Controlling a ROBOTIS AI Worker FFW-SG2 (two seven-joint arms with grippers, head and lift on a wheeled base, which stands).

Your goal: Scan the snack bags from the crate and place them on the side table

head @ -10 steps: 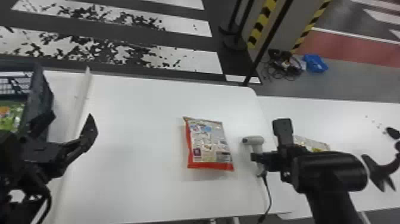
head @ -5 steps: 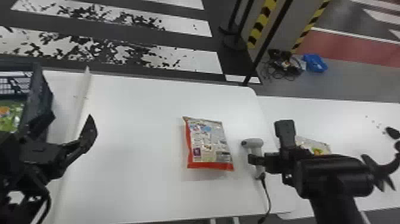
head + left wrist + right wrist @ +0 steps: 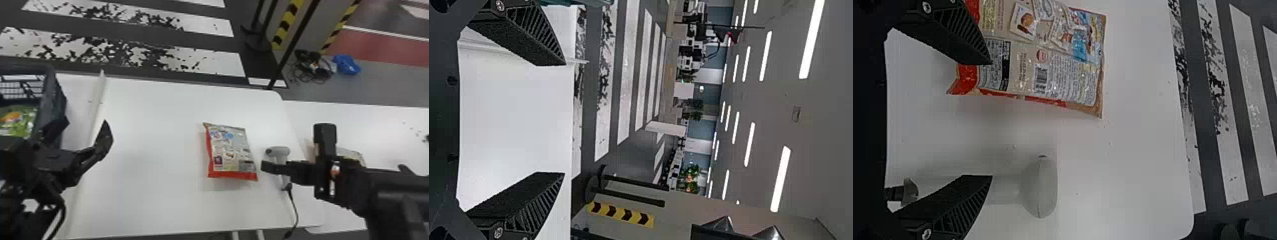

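My left gripper is open beside the crate in the head view; nothing is between the fingers of the left gripper in its wrist view. A green snack bag lies inside the crate. My right gripper is open over the grey-white scanner, one finger crossing its handle in the head view. In the right wrist view the right gripper has the scanner near one finger and a red-edged snack bag past the other. That bag lies flat mid-table.
The side table adjoins the white table on the right; another bag lies there, partly behind the right gripper. A cable trails from the scanner to the near edge. A raised strip runs beside the crate.
My right gripper's fingers have spread wider apart at the scanner, which has stayed in place. The left arm and the red-edged bag have stayed where they were.
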